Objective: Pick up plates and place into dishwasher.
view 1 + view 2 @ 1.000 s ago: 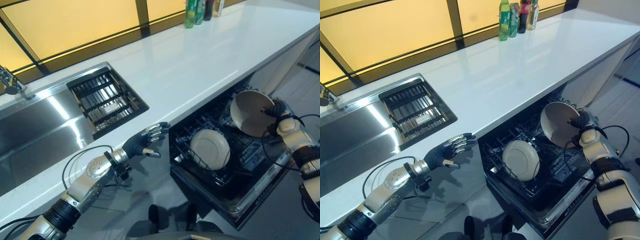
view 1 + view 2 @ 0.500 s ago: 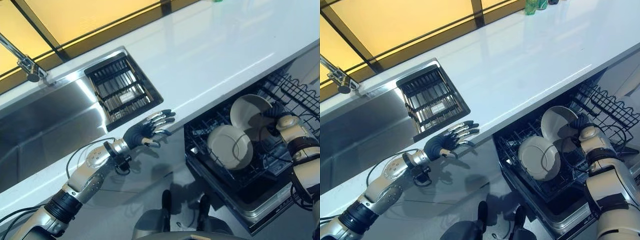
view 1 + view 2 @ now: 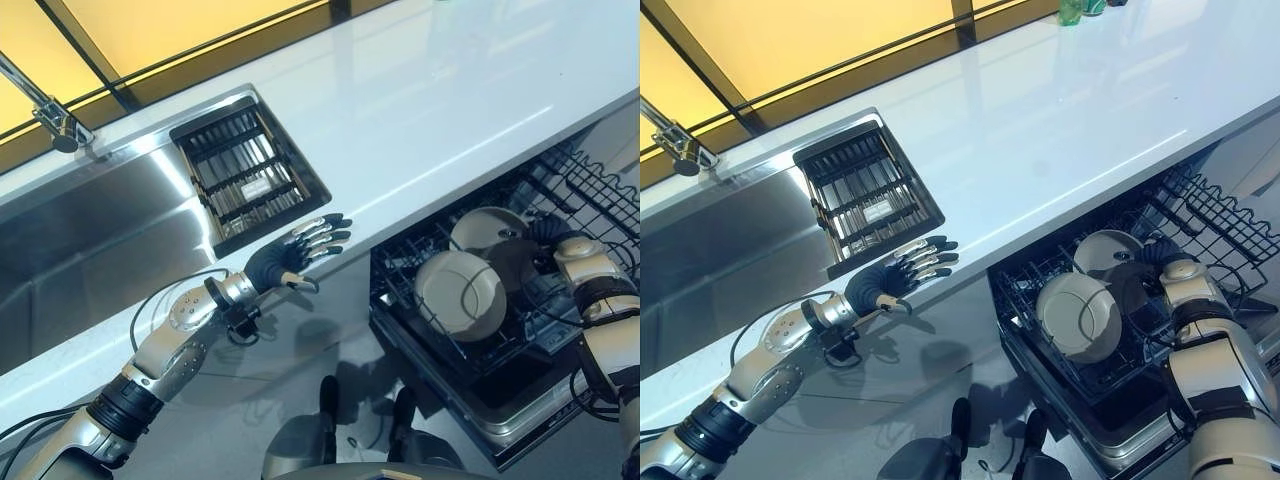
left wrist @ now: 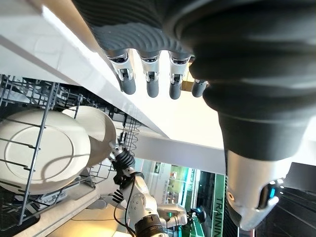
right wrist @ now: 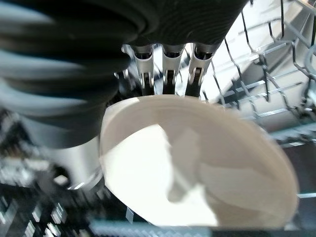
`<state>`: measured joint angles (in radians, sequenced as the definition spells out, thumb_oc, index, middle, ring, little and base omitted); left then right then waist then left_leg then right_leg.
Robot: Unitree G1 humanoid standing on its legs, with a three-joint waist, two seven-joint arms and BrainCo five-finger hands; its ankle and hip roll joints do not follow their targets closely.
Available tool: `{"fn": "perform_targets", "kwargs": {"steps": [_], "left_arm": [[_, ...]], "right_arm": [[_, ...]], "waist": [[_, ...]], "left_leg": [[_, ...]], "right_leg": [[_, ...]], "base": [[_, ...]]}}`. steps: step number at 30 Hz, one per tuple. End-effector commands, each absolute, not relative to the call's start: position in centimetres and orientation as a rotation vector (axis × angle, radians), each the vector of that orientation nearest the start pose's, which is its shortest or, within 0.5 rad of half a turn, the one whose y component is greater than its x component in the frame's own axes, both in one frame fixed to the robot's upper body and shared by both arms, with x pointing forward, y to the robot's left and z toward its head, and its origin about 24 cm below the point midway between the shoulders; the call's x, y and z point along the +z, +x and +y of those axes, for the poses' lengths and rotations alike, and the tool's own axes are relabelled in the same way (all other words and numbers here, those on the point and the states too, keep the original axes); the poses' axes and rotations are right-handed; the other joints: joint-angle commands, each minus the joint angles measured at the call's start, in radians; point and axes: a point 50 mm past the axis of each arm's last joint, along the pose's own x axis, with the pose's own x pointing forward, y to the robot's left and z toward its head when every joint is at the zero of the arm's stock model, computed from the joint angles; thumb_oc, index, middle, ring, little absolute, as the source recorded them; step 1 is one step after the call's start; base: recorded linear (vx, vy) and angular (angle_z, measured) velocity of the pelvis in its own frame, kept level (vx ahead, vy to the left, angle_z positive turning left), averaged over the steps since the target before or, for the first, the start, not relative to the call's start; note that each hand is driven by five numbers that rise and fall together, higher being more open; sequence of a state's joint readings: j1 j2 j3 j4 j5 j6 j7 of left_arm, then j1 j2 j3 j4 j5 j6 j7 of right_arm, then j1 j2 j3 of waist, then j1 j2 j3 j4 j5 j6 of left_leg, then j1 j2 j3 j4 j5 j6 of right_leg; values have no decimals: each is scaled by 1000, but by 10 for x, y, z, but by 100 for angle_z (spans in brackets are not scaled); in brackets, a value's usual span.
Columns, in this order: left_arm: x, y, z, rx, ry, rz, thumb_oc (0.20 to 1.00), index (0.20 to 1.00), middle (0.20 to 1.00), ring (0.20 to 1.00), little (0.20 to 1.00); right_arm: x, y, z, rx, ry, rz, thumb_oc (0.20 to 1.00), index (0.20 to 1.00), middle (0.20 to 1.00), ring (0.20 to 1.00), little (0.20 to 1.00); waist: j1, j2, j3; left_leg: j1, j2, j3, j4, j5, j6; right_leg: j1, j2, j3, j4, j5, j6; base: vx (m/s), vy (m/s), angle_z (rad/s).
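Note:
A white plate (image 3: 488, 232) stands tilted in the lower dishwasher rack (image 3: 440, 350), with my right hand (image 3: 553, 232) opening at its far rim. In the right wrist view the fingers (image 5: 168, 74) reach behind the plate (image 5: 197, 168). Just in front of it a second white plate (image 3: 460, 295) stands upright in the rack's tines. My left hand (image 3: 295, 255) is open with straight fingers and nothing in it, hovering above the counter edge to the left of the dishwasher. The left wrist view shows both plates (image 4: 39, 148) in the rack past its fingers (image 4: 148, 74).
The white countertop (image 3: 430, 100) overhangs the open dishwasher. A steel sink (image 3: 90, 240) with a black slatted drain basket (image 3: 245, 180) and a faucet (image 3: 45, 110) lies at the left. A black wire upper rack (image 3: 1210, 215) juts out at the right. Bottles (image 3: 1072, 10) stand at the back.
My right hand has brought the plate down from above the dishwasher into the rack, behind the standing plate. The camera has shifted. My left hand has hardly moved.

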<state>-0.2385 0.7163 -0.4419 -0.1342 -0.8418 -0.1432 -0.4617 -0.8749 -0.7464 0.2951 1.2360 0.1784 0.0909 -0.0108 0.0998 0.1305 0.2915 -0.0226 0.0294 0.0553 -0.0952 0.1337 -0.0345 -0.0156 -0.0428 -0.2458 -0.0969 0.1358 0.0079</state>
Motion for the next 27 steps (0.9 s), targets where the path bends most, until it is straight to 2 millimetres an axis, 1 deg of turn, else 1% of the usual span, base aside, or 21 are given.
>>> {"fn": "perform_targets", "kwargs": {"steps": [1,2,3,4,6,7,9,11,14,16,17,18,19,20,21,22,24,26,27], "left_arm": [[134,251,129,-1010,-109,-273,1000,1000,1000,1000,1000],[130,250,127,-1010,-116,-271,1000,1000,1000,1000,1000],[130,249,126,-1010,-118,-269,1000,1000,1000,1000,1000],[128,249,123,-1008,-131,-268,1000,1000,1000,1000,1000],[126,249,119,-1005,-152,-266,1000,1000,1000,1000,1000],[123,249,114,-1005,-168,-263,1000,1000,1000,1000,1000],[118,249,108,-1001,-176,-252,1000,1000,1000,1000,1000],[114,248,99,-1006,-198,-242,1000,1000,1000,1000,1000],[113,248,92,-1012,-220,-247,1000,1000,1000,1000,1000],[118,250,88,-1012,-245,-268,1000,1000,1000,1000,1000],[121,251,87,-1007,-254,-285,1000,1000,1000,1000,1000],[123,252,87,-1004,-256,-297,1000,1000,1000,1000,1000],[128,254,85,-998,-255,-319,1000,1000,1000,1000,1000],[131,255,85,-997,-252,-331,1000,1000,1000,1000,1000],[136,257,84,-997,-250,-354,1000,1000,1000,1000,1000],[139,259,84,-992,-250,-369,1000,1000,1000,1000,1000],[143,261,83,-984,-254,-388,1000,1000,1000,1000,1000],[146,263,82,-985,-253,-410,1000,1000,1000,1000,1000],[147,262,81,-988,-252,-416,1000,1000,1000,1000,1000]], "right_arm": [[152,355,-358,-532,-560,185,1000,1000,1000,1000,1000],[151,352,-360,-590,-523,155,1000,1000,1000,1000,1000],[150,351,-361,-600,-515,152,1000,1000,1000,1000,1000],[149,349,-361,-668,-503,106,1000,1000,1000,1000,1000],[150,347,-361,-721,-499,70,1000,1000,1000,1000,1000],[150,344,-362,-792,-512,52,1000,1000,1000,1000,1000],[147,341,-363,-874,-512,28,1000,1000,1000,1000,1000],[142,339,-360,-919,-473,19,1000,1000,1000,1000,1000],[135,337,-360,-936,-471,37,1000,1000,1000,1000,1000],[132,337,-362,-953,-440,64,1000,1000,1000,1000,1000],[130,338,-361,-947,-401,86,1000,1000,1000,1000,1000],[129,340,-360,-939,-380,96,1000,1000,1000,1000,1000],[131,343,-358,-936,-346,99,1000,1000,1000,1000,1000],[133,344,-357,-934,-331,100,1000,1000,1000,1000,1000],[136,347,-355,-931,-292,106,1000,1000,1000,1000,1000],[139,350,-354,-926,-269,111,1000,1000,1000,1000,1000],[144,355,-349,-907,-251,93,1000,1000,1000,1000,1000],[148,365,-338,-828,-183,89,1000,1000,1000,1000,1000],[148,366,-336,-814,-176,93,1000,1000,1000,1000,1000]], "waist": [[8,-20,25],[0,-22,22],[0,-23,21],[-8,-25,21],[-17,-26,24],[-27,-26,30],[-36,-25,37],[-46,-22,40],[-52,-14,46],[-55,-8,62],[-55,-4,78],[-55,-3,89],[-53,-1,108],[-53,1,115],[-52,9,141],[-54,13,155],[-55,19,174],[-55,24,195],[-55,26,198]], "left_leg": [[-1,17,31,106,-174,-24],[0,15,37,133,-189,-19],[0,15,38,140,-193,-18],[0,13,43,174,-214,-10],[-6,14,50,226,-238,-2],[-14,13,54,282,-265,4],[-25,12,59,355,-304,16],[-30,9,67,406,-340,31],[-45,0,74,471,-382,46],[-78,-14,84,552,-426,63],[-109,-23,83,607,-451,76],[-134,-26,81,644,-465,83],[-182,-30,75,709,-489,92],[-207,-32,71,735,-496,96],[-250,-33,63,796,-520,105],[-287,-34,62,840,-532,110],[-334,-42,58,892,-546,120],[-384,-48,56,943,-555,129],[-398,-48,56,957,-557,130]], "right_leg": [[-8,-90,4,61,-106,75],[-7,-93,7,88,-119,71],[-8,-94,8,95,-123,71],[-8,-98,11,129,-140,67],[-16,-105,16,175,-160,60],[-20,-111,20,213,-177,51],[-23,-113,30,264,-203,42],[-27,-115,43,306,-228,36],[-40,-120,55,367,-261,31],[-70,-126,57,442,-293,20],[-100,-131,56,501,-311,14],[-126,-133,59,542,-323,9],[-172,-139,63,605,-343,3],[-197,-143,64,636,-350,0],[-245,-152,72,707,-375,-6],[-287,-161,78,756,-388,-11],[-339,-168,89,810,-402,-18],[-400,-177,98,873,-417,-27],[-416,-181,101,889,-421,-30]], "base": [[5,135,-4],[7,103,-6],[0,148,-10],[-11,116,-11],[-12,142,-11],[12,149,-6],[39,144,-4],[49,137,-19],[-6,123,-12],[-94,107,-10],[-138,78,-15],[-221,57,-13],[-205,26,-11],[-279,19,-7],[-254,22,-4],[-254,23,-5],[-170,7,-8],[-140,-4,-6],[-86,-9,-5]]}}
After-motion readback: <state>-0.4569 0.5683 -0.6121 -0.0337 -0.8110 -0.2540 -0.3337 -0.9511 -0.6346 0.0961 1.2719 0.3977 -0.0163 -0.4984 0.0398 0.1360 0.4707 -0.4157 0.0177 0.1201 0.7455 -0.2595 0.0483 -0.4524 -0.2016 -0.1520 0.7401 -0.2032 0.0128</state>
